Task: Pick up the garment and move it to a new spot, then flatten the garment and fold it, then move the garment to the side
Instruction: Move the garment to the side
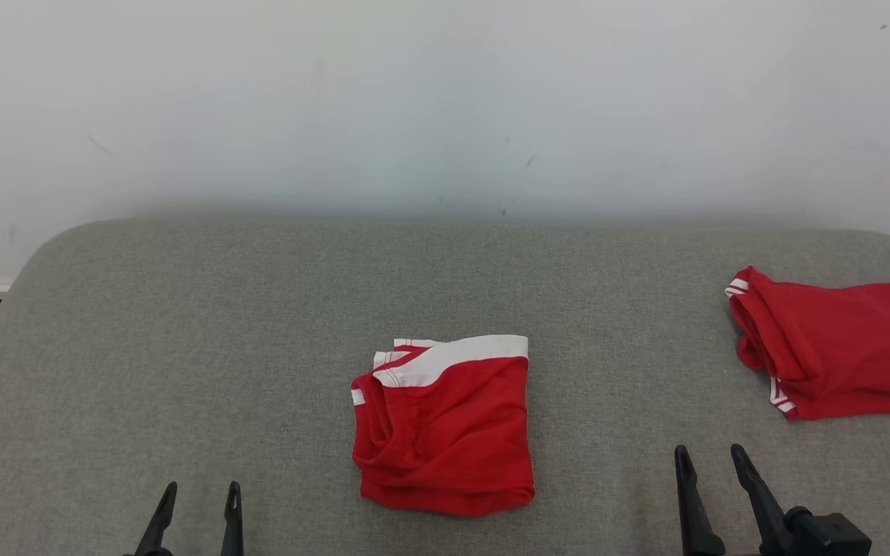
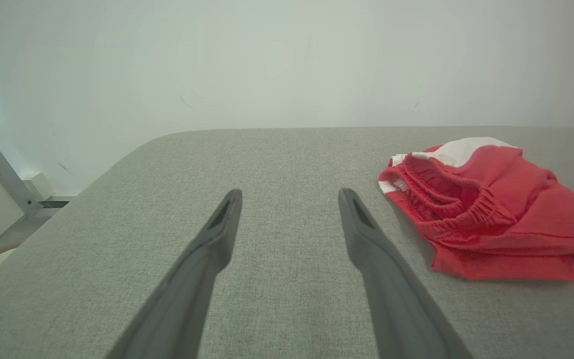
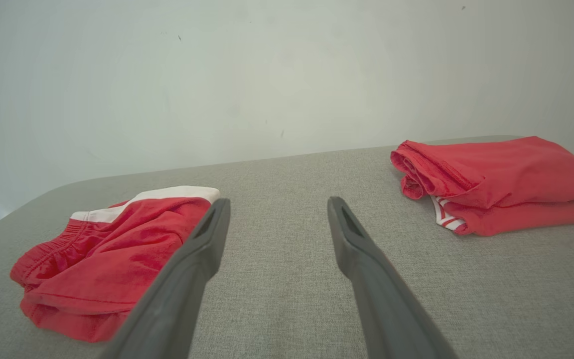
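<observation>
The red cloth garment with a broad white waistband (image 1: 445, 432) lies folded into a rough square at the lower centre of the head view, on the grey fabric-covered worktop (image 1: 182, 347). It looks already folded, so the step left is probably the move to the side.

The left end effector (image 1: 202, 488) at the lower left and the right end effector (image 1: 708, 450) at the lower right both have their dark fingers spread wide and hold nothing. Each stands apart from the garment, one on either side of it.

The main risk is the fold coming undone. The layers are loose and the gathered elastic edge bulges on the left of the bundle, so a pinch that catches only the top layer would likely peel it open as it lifts. Dragging it over the rough fabric could also pull the lower layers out of line.

A second folded red garment with white stripes (image 1: 835, 347) sits at the middle right, close to the worktop's rounded right edge. It takes up much of the room on that side: a set-down there could land on it, or slip off the edge. The left half of the worktop is bare. Behind everything stands a plain pale wall (image 1: 445, 100).
</observation>
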